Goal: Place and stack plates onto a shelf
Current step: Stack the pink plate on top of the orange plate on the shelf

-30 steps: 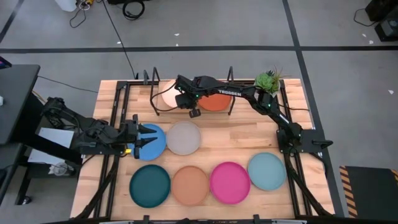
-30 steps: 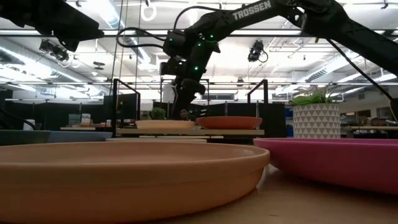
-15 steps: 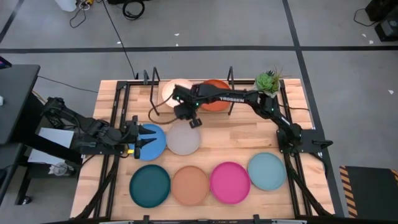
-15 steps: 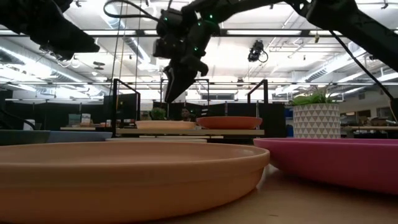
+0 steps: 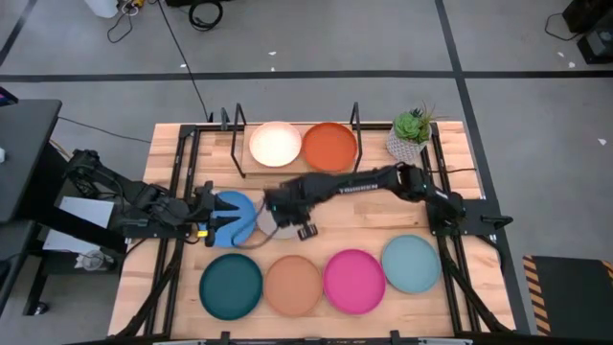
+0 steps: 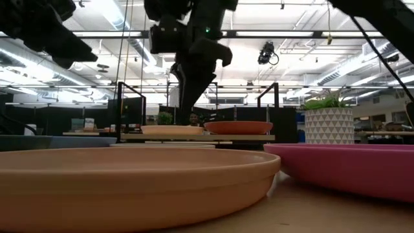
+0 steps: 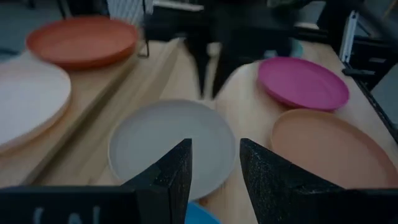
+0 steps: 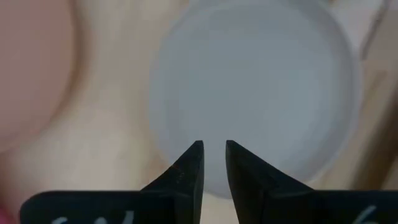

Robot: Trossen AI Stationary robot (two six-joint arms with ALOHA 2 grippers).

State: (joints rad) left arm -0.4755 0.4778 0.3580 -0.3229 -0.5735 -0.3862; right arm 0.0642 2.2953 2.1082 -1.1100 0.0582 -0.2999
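The cream plate and the orange plate lie side by side on the shelf. The grey plate lies flat on the table in front of the shelf. My right gripper hangs over it, fingers pointing down, open by a narrow gap and clear of it; in the high view the arm hides most of the grey plate. The blue plate lies left of the grey plate. My left gripper is open over the blue plate's left edge.
The dark teal plate, the tan plate, the pink plate and the light blue plate lie in a row along the near edge. A potted plant stands at the far right, beside the shelf's black frame.
My right gripper has risen from the cream plate on the shelf, swung toward the near edge and come down over the grey plate. The cream plate, half hidden before, now shows whole on the shelf. My left arm has come down a little.
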